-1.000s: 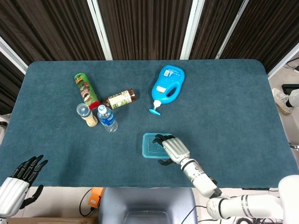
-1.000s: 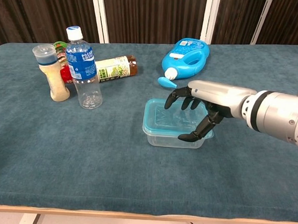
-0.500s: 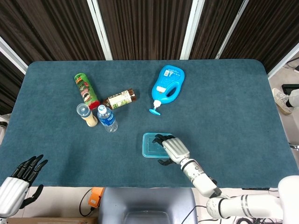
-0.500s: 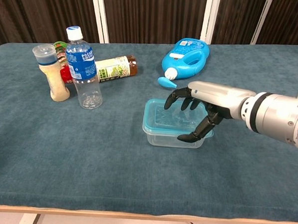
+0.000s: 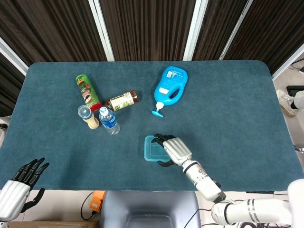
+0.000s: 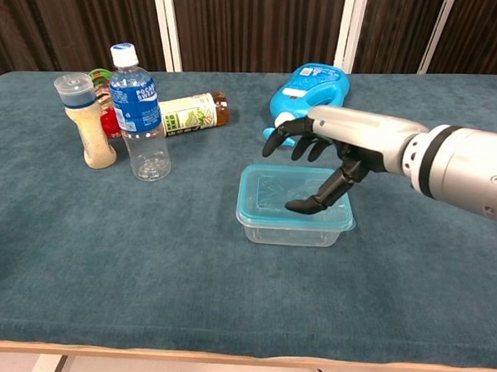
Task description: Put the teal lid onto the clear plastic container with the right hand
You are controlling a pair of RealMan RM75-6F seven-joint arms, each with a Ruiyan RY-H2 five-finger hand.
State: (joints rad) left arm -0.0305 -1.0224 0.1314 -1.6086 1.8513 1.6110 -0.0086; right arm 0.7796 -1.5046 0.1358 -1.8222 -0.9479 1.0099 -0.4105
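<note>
The teal lid (image 6: 291, 197) lies flat on top of the clear plastic container (image 6: 292, 229), which stands at the table's near middle; from above the lid (image 5: 152, 148) shows as a teal rectangle. My right hand (image 6: 321, 152) hovers just above the lid's right half with fingers spread and holds nothing; its thumb points down toward the lid. The head view shows the right hand (image 5: 175, 148) over the container's right edge. My left hand (image 5: 21, 183) is at the lower left, off the table, with fingers spread and empty.
A blue detergent jug (image 5: 170, 87) lies behind the container. To the left stand a water bottle (image 6: 139, 114) and a spice shaker (image 6: 85, 119), with a brown bottle (image 5: 121, 100) and a green can (image 5: 87, 91) lying beside them.
My right hand has let go of the lid and risen off it, moving slightly back. The lid stays seated on the container. The left hand has not moved.
</note>
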